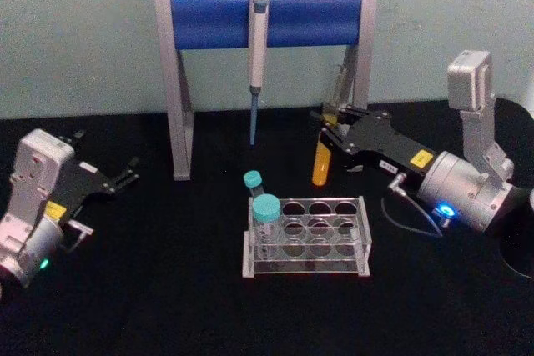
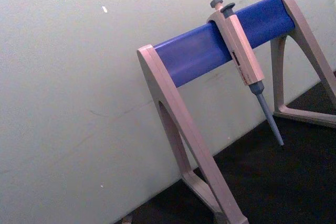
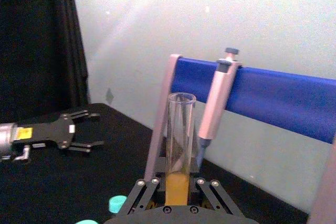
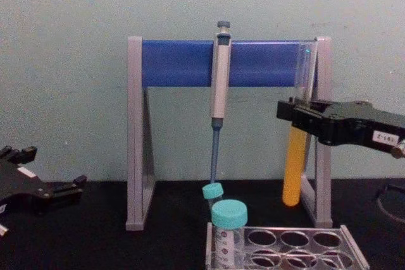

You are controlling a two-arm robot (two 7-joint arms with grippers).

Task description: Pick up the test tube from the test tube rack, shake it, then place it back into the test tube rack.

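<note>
My right claw (image 1: 329,127) is clamped on the tube (image 1: 321,166), up-right of the rack (image 1: 361,227); my left claw (image 1: 128,172) rests spread open, far left.

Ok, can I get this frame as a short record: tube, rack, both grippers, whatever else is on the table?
test tube: out of the rack, held upright, orange liquid in lower part
test tube rack: on the table, two teal-capped tubes at its left end
right gripper: shut on the test tube, behind and right of the rack
left gripper: open, idle at the table's left
pipette: hanging on the stand
</note>
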